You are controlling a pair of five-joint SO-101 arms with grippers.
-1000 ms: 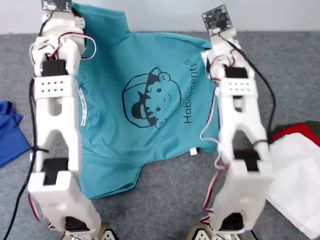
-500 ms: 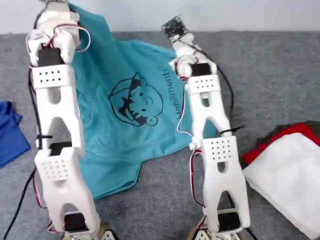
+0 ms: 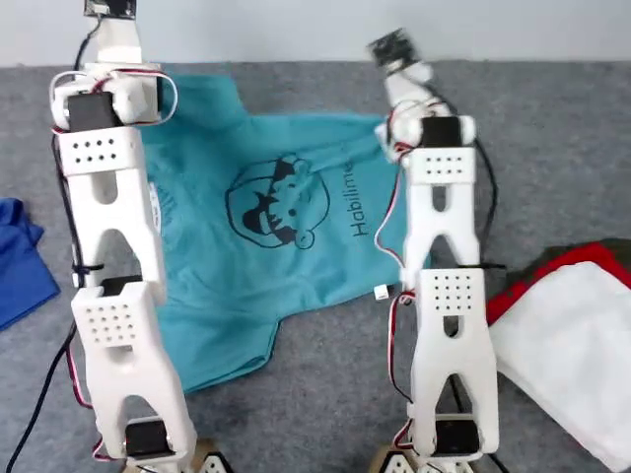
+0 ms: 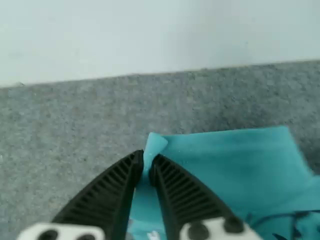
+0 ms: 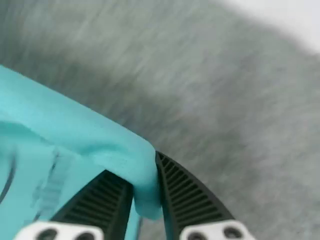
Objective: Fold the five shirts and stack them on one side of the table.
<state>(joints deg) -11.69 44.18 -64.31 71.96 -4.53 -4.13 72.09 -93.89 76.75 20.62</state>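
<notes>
Left gripper [image 4: 147, 160] clenched on teal shirt [image 3: 246, 286] far corner | right gripper [image 5: 144, 175] clenched on its other far corner | we judge: both pinched to spread it flat on the surface [image 3: 552, 148] for folding.

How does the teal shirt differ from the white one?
The teal shirt lies spread out with a cartoon print; the white shirt is plain and lies atop a red one. The left gripper and right gripper each pinch the teal shirt; nothing holds the white shirt.
</notes>
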